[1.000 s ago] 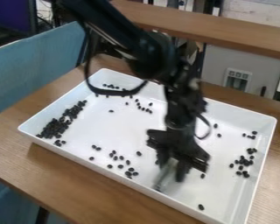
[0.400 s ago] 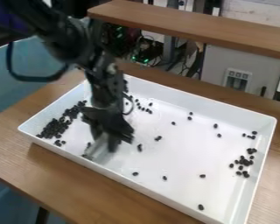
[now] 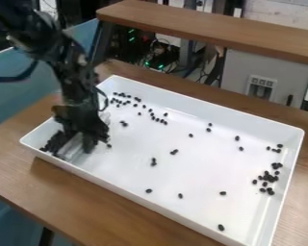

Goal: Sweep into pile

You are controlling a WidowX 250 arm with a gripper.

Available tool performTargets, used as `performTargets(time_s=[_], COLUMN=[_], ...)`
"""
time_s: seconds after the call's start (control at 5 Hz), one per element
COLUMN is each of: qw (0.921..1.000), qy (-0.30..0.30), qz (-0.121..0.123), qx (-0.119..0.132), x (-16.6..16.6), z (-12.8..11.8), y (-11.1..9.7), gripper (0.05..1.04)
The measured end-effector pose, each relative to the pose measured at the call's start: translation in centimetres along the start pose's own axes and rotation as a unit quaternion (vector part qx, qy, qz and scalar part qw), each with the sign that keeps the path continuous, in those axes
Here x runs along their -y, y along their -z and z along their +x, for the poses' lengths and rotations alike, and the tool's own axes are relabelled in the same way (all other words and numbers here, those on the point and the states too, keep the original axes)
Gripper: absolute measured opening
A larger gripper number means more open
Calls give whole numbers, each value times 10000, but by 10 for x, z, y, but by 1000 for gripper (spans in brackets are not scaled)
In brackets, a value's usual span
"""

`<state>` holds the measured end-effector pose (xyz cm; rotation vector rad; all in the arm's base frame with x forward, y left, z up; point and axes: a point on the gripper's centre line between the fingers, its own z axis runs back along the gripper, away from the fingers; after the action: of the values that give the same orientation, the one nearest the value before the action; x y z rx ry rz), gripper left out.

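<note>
The gripper hangs low inside the left end of the white tray, shut on a pale sweeping tool. The tool's lower edge is down by the tray floor, right beside the dark bean pile in the left corner. The arm and gripper hide part of that pile. More beans lie along the back left. Another cluster sits near the right wall, and single beans are scattered over the middle and front.
The tray's raised walls surround the gripper, with its left wall close by. Wooden table shows around the tray. Behind it stand a raised wooden shelf and a grey cabinet; a blue panel is at the left.
The gripper and its tool have moved left across the tray from the front middle to the corner pile. Beans from the front middle have shifted; a few are left scattered there.
</note>
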<state>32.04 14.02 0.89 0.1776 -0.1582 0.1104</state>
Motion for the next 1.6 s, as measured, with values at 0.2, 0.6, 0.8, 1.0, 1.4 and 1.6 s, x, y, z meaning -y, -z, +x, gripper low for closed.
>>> performTargets(time_s=[0.2, 0.6, 0.8, 1.0, 1.4, 1.6], qw=[9999, 9995, 9994, 9987, 9921, 9827], qy=[-110, -310, -329, -270, 671, 1297], qz=[47, -28, -132, -319, -985, -1227], qx=[-125, 17, 47, 290, 397, 493], x=[-24, -19, 15, 58, 151, 198], z=[0, 10, 26, 48, 68, 73], y=[3, -22, -42, -68, -78, -80], gripper=[403, 403, 403, 403, 403, 403])
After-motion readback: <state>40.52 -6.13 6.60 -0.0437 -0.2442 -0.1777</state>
